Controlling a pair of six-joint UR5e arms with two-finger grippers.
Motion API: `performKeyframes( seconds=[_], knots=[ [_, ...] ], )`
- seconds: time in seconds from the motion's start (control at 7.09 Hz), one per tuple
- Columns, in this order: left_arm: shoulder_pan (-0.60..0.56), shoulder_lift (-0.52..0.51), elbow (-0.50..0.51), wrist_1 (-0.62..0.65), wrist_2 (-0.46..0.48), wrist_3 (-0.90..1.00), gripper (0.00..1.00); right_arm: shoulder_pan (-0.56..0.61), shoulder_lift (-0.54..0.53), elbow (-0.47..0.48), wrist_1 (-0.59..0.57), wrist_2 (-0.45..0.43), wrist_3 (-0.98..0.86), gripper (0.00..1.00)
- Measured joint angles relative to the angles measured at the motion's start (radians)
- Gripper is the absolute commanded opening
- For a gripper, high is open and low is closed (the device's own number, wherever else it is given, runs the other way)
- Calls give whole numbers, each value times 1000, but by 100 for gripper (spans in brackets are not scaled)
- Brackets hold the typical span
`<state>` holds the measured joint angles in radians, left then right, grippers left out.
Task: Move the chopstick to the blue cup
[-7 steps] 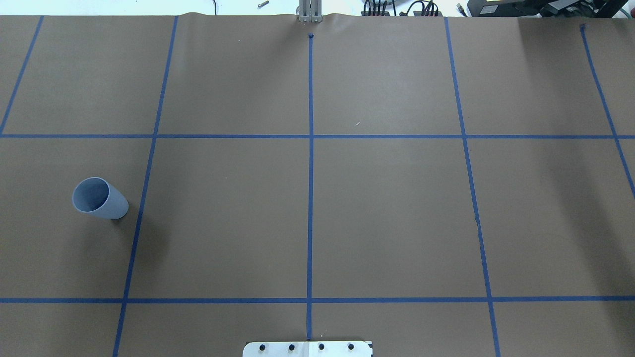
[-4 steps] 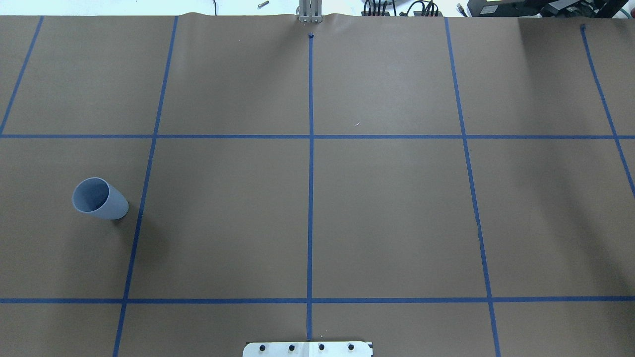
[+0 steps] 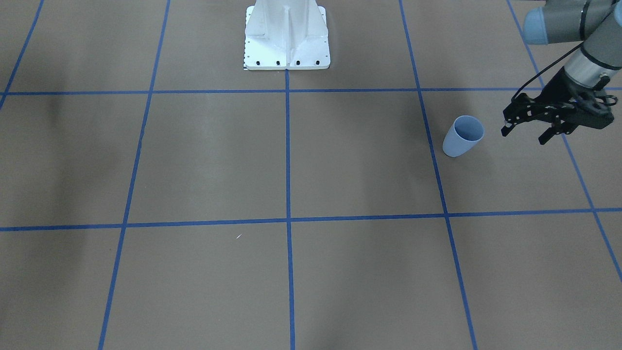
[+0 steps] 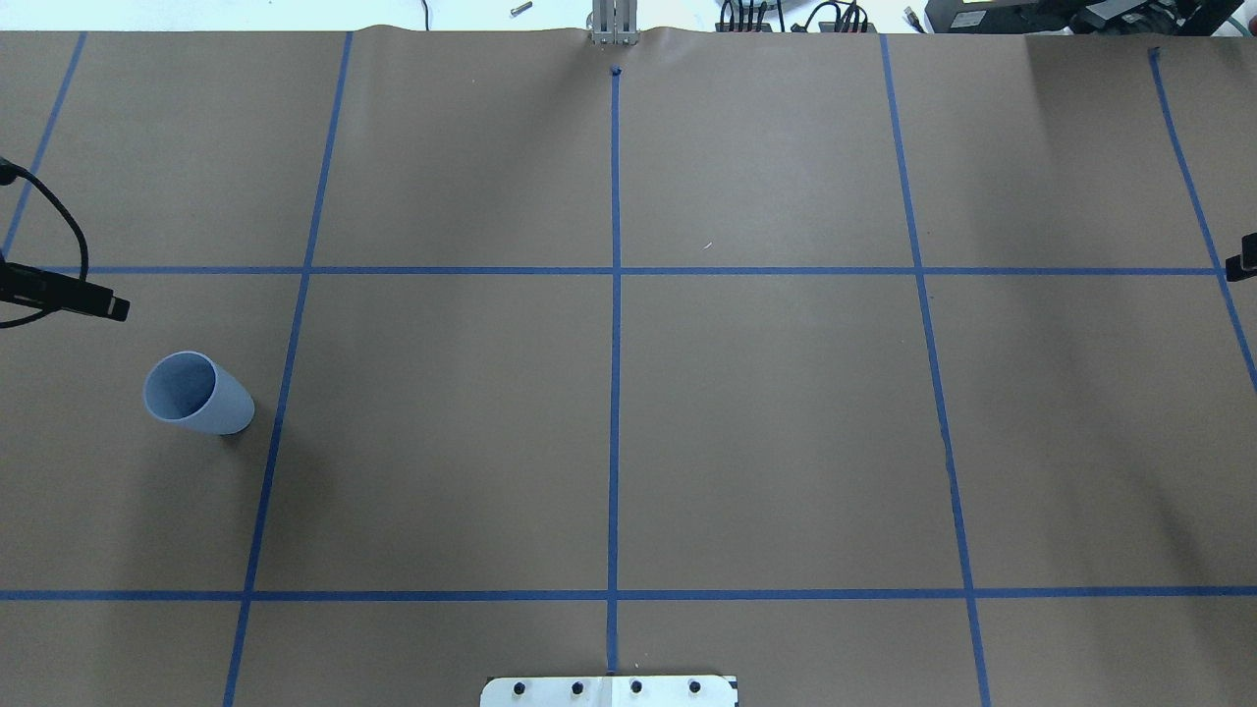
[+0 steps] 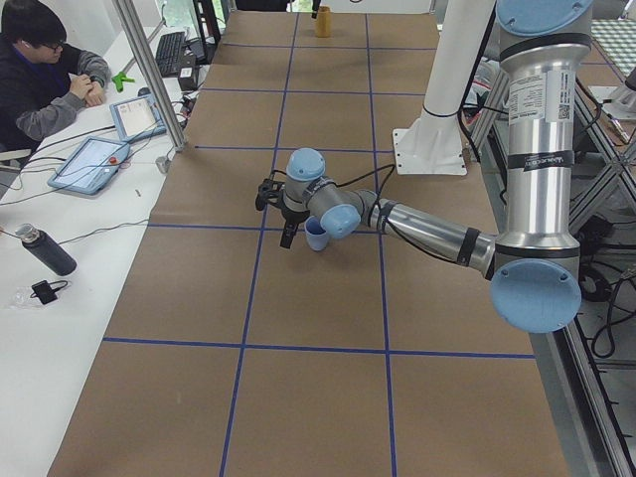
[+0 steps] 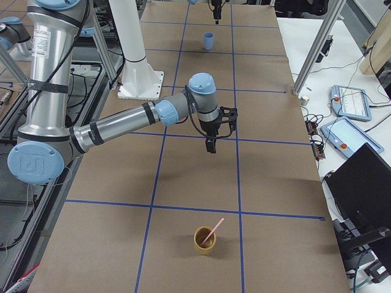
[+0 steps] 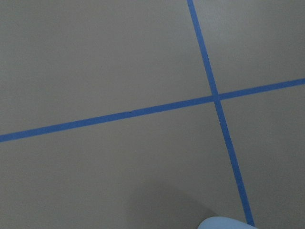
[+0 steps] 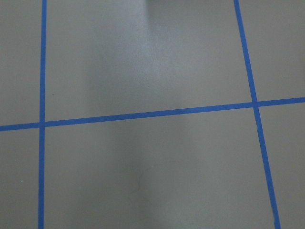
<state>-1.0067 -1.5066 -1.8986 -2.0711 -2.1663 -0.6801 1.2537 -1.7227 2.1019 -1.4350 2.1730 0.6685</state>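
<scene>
The blue cup (image 3: 463,136) stands upright on the brown table, also in the overhead view (image 4: 196,393) and at the far end of the right-side view (image 6: 209,41). My left gripper (image 3: 525,136) hovers just beside the cup with its jaws open and empty; one finger (image 4: 93,299) shows at the overhead view's left edge. The pale pink chopstick (image 6: 212,230) leans in a mustard-brown cup (image 6: 204,240) at the table's right end, far from the blue cup. My right gripper (image 6: 211,145) hangs over the table between them; it is open. Only a sliver (image 4: 1245,257) shows overhead.
The robot's white base (image 3: 286,34) stands at the table's near-robot edge. Blue tape lines (image 4: 614,393) divide the brown table into squares. An operator (image 5: 40,70) sits at a side desk with tablets (image 5: 94,164). A laptop (image 6: 363,195) lies beyond the far edge.
Both arms have come into the overhead view: the left gripper's finger at the left edge above the blue cup, the right gripper's tip at the right edge. The cup has not moved.
</scene>
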Motion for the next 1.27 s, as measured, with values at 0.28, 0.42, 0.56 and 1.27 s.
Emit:
performKeyframes(
  seconds=[0.28,0.42,0.56,1.27],
  knots=[
    [97,2,2,-2,55,-39,94,-7,0,-2,7,-6,6,100],
    [130,2,9,-3,75,-41,61,-7,0,-3,8,-8,6,100],
    [161,0,21,-3,101,-40,31,-8,0,-4,8,-8,6,100],
    [212,-23,24,-3,124,-30,0,-8,2,-9,8,-9,6,100]
  ],
)
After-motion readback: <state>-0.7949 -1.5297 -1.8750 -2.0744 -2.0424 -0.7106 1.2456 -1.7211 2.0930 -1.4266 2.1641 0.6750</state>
